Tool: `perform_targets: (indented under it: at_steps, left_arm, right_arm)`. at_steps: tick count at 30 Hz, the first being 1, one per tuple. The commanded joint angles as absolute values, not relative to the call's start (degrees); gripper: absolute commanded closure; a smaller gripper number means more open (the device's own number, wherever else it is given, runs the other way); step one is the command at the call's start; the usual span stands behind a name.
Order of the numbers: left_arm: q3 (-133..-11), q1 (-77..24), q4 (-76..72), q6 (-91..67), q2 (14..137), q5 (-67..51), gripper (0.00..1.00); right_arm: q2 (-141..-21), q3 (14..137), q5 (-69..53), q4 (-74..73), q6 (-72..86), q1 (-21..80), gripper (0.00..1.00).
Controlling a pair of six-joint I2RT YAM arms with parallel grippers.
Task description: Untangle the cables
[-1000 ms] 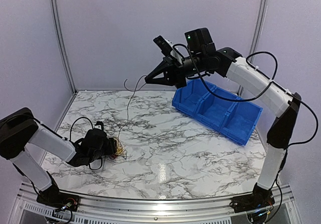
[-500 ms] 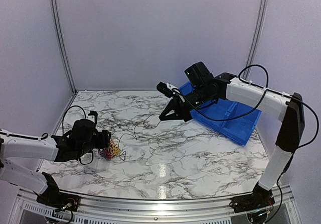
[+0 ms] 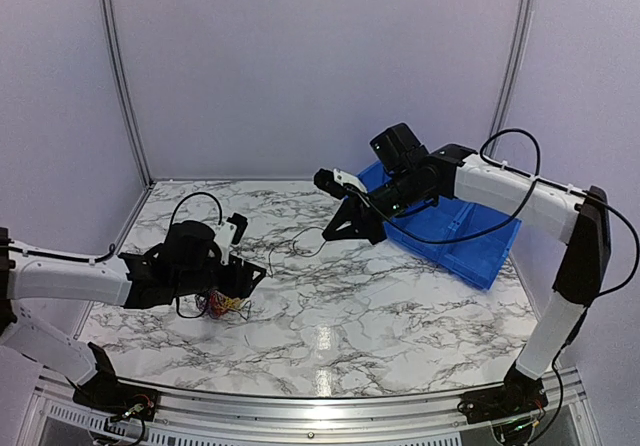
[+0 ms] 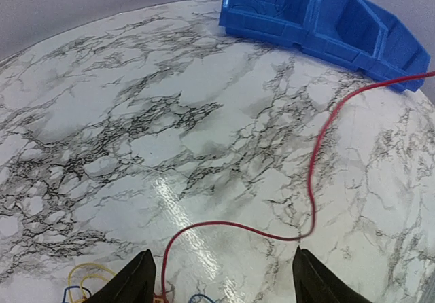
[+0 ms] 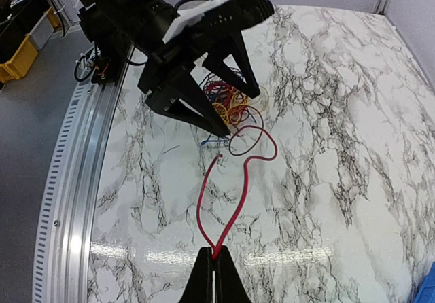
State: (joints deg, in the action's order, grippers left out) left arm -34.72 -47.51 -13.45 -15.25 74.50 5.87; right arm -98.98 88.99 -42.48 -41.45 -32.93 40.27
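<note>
Marble-patterned table [image 3: 400, 306] stretched out under pale lavender walls, with a row of blue bins [image 3: 450, 231] at its far right. The tangle of cables [image 5: 228, 99] – red, yellow and blue loops bunched together – sat on the table on the left side.

Over that bunch hovered the left gripper [image 4: 221, 279], its fingers spread wide and holding nothing. In its wrist view the bunch lay just below and behind the fingertips, with only a yellow loop and scraps of blue showing at the bottom edge. The tips were not touching the loops.

The right gripper [image 5: 214, 276] was well apart from it, nearer the bins, with its fingers pressed together and pinching the red cable [image 5: 204, 208] partway along. From that pinch the red cable ran away from the fingertips in a slack curve, lay partly on the marble and passed into the bunch between the left gripper's spread fingers. Its long axis therefore pointed from the tangle toward the right gripper and the bins.

That line looked like what the coming move turned on – the left arm was much nearer the bunch and placed to pin it down, while the right arm held the strand farther along. A pull along that axis would probably draw the red cable free.
</note>
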Motion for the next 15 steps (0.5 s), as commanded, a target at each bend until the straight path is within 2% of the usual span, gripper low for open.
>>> perform_targets:
  at_steps: [1, 8, 15]
  left_arm:
    - [-39.8, -47.9, -11.7, -10.2, 80.7, 19.3, 0.29]
    - [-41.4, -47.9, -11.9, -8.0, 85.7, 20.4, 0.32]
    - [-37.0, -46.7, -19.6, -9.8, 89.6, 19.3, 0.66]
  right_arm:
    - [-97.4, 93.9, -43.1, -44.1, -33.9, 40.8, 1.0]
    - [-96.1, 98.0, -43.4, -46.9, -34.3, 41.0, 1.0]
    - [-94.4, 106.3, -44.0, -49.3, -35.0, 40.3, 1.0]
